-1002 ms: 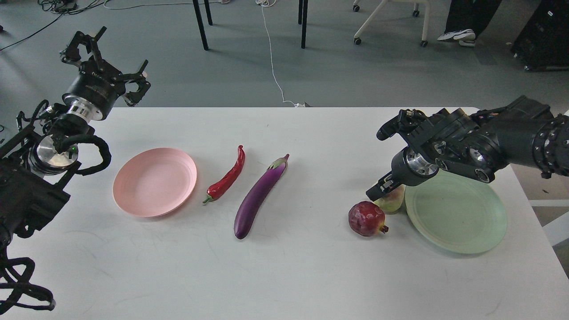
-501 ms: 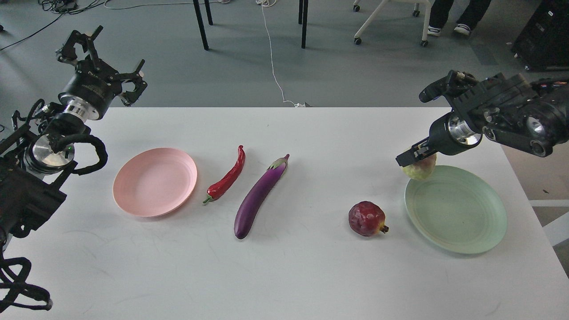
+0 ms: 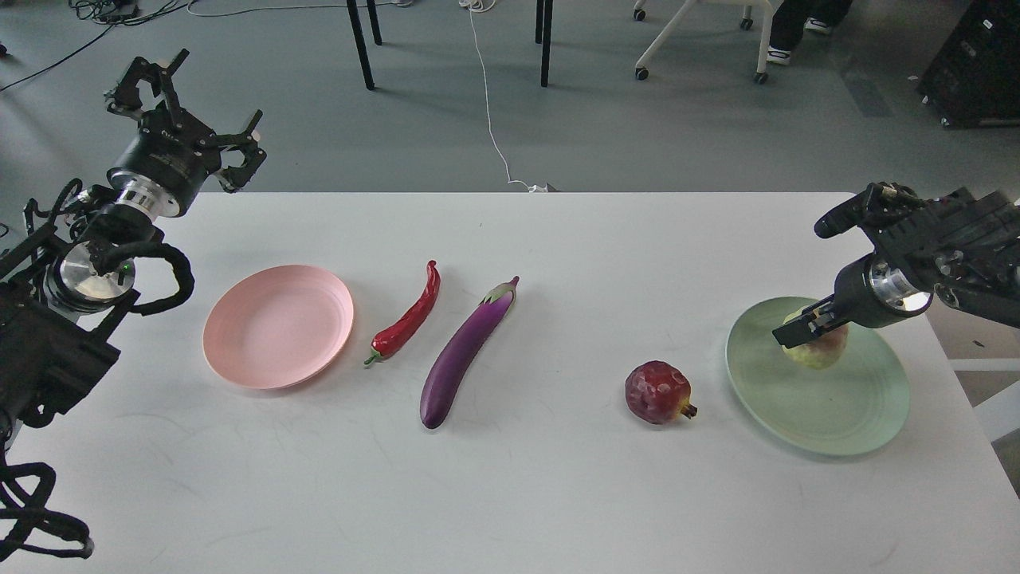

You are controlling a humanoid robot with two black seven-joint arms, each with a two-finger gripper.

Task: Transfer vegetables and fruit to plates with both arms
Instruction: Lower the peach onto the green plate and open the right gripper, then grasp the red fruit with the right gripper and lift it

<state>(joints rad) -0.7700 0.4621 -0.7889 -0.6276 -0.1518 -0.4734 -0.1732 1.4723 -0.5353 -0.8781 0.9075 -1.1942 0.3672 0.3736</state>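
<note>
My right gripper point(image 3: 801, 328) is opening to let go of the yellow-green fruit point(image 3: 819, 351) at the upper middle of the pale green plate point(image 3: 813, 406); whether the fruit touches the plate I cannot tell. The dark red pomegranate point(image 3: 658, 391) lies on the table left of that plate. The purple eggplant point(image 3: 464, 351) and the red chili pepper point(image 3: 409, 316) lie side by side at the table's middle. The pale pink plate point(image 3: 278, 326) sits to their left and holds nothing. My left gripper point(image 3: 185, 104) is open, raised past the table's far left corner.
The white table point(image 3: 510, 494) ends close to the right of the green plate. Beyond its far edge are the grey floor, black table legs point(image 3: 360, 48), a white cable point(image 3: 488, 104) and a chair base point(image 3: 701, 40).
My right gripper lifted the yellow-green fruit from beside the pomegranate, carried it right and lowered it over the green plate. My left arm barely moved.
</note>
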